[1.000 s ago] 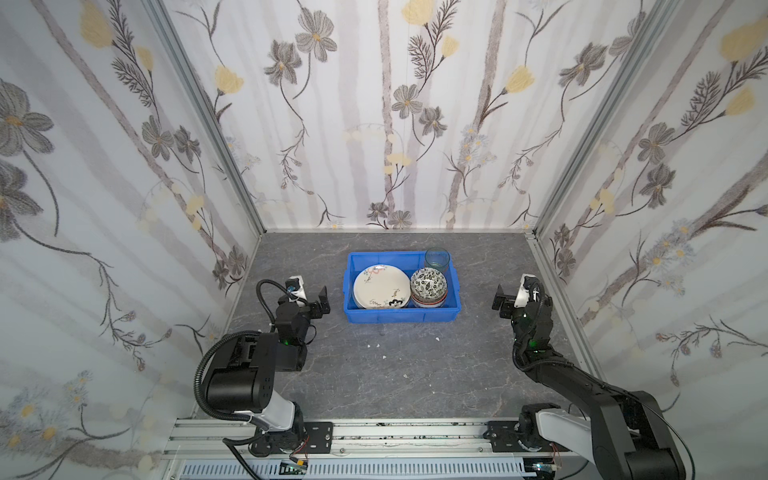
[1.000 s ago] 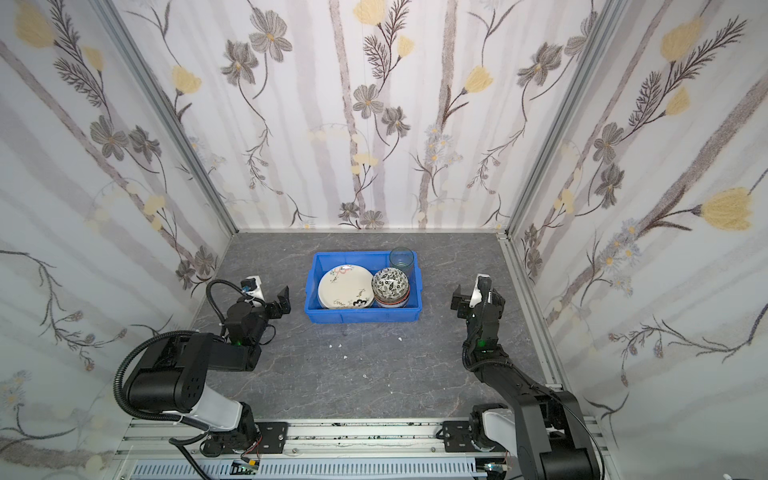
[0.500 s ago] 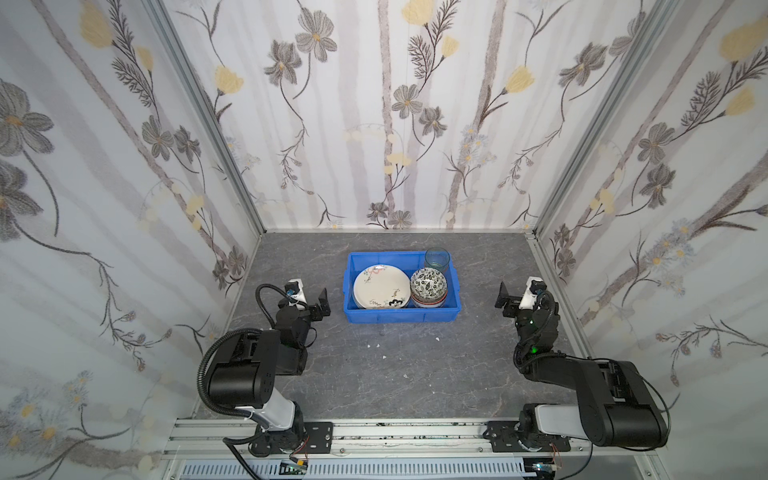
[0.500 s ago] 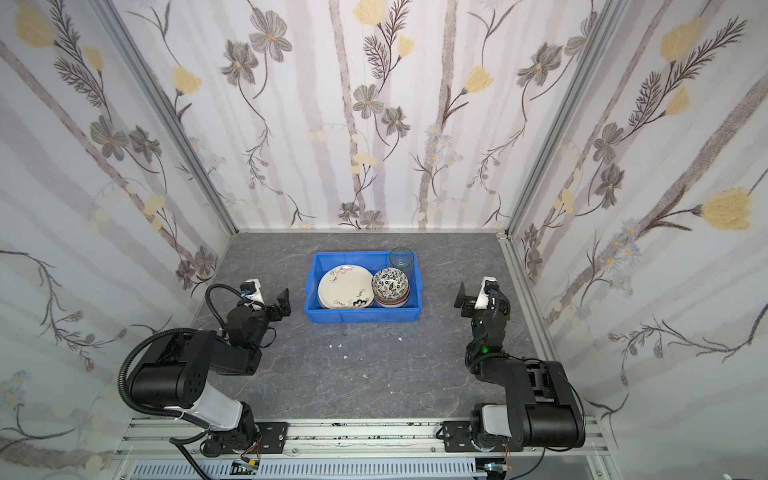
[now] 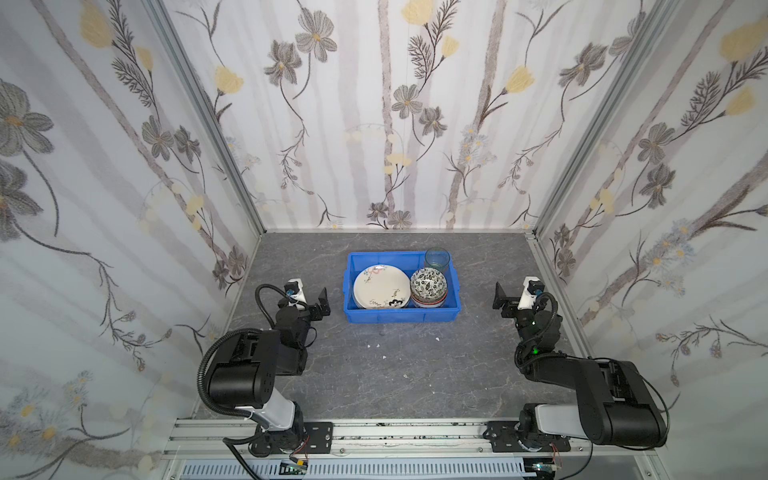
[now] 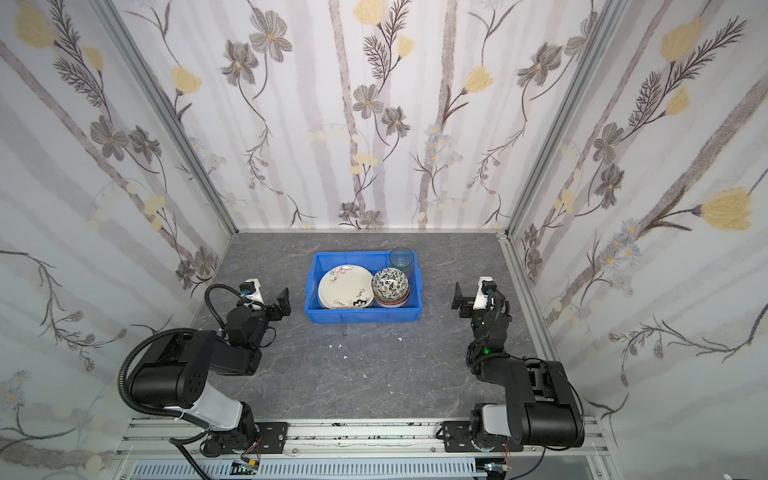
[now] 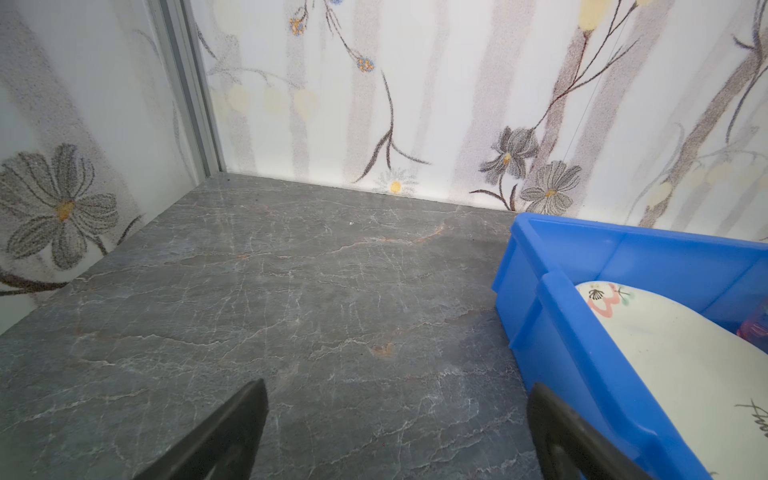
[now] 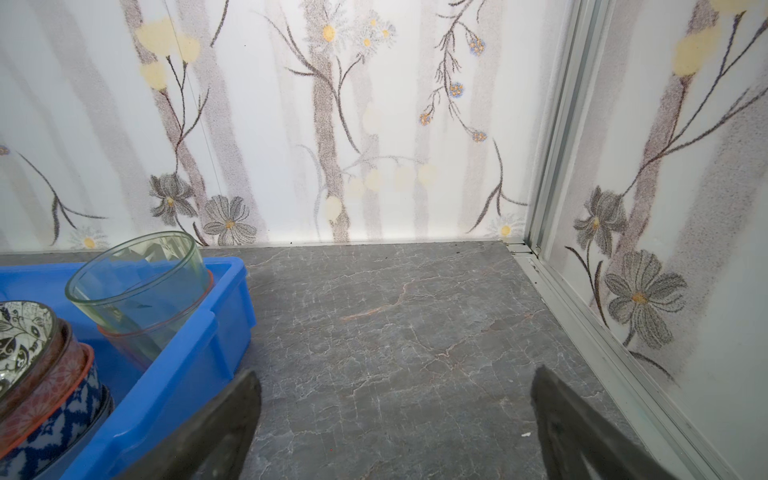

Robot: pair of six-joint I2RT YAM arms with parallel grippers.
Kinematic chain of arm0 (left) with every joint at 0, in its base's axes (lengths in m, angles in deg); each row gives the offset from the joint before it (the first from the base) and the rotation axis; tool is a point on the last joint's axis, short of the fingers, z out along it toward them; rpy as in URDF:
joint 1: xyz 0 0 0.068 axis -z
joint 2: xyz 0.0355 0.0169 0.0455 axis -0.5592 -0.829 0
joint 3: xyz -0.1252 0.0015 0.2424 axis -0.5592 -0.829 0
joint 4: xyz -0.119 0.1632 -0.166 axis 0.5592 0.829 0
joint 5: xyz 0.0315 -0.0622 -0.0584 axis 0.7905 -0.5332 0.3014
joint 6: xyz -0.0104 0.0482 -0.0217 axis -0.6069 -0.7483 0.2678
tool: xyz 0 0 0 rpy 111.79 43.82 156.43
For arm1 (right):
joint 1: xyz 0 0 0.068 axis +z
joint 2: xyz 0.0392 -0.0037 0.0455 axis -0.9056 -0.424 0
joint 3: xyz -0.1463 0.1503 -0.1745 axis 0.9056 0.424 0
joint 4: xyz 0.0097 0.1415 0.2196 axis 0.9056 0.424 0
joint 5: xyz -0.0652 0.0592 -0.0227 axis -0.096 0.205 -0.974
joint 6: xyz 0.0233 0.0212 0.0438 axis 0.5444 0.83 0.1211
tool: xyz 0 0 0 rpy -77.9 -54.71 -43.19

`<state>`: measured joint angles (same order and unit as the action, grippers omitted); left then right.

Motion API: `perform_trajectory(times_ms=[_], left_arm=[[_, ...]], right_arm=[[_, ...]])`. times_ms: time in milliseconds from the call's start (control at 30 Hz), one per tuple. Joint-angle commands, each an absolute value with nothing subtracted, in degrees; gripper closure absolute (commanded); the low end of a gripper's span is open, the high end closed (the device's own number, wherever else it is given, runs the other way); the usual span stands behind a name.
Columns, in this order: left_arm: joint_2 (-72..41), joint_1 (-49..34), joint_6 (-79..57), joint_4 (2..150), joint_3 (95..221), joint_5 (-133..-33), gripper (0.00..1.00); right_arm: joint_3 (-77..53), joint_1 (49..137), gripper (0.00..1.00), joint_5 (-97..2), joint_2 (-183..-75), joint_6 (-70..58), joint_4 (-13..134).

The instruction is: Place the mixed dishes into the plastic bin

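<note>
Bright blue bin [image 5: 399, 316], cream plate [image 5: 380, 289] with black scribbles and a pink flower. The leaf bowl [image 5: 428, 283] is black and white, the zigzag bowl [image 8: 56, 422] blue and white, the tumbler [image 5: 437, 258] translucent green.

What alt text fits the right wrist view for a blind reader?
A blue bin on a grey marbled table holds a tilted clear green tumbler and stacked patterned bowls. The right tool is open and empty in the foreground, before floral wallpaper.

Top views look down from high in front; low wrist views both catch the bin [image 7: 557, 340].
</note>
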<state>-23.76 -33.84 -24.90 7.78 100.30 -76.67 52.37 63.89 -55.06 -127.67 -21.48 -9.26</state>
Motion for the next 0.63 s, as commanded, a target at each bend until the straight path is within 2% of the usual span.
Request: perform_trajectory(times_ms=[0,600], left_arm=[[-23.87,-33.91,-25.2,5.27,100.19,-76.19,0.0],[-23.96,-33.91,-25.17,5.26,100.19,-76.17,0.0]], right_arm=[[52.27,63.94,0.0,-54.42,-127.88,-21.59,-12.8],[52.14,64.08,0.0,-54.51,-127.94,-21.67,-12.71]])
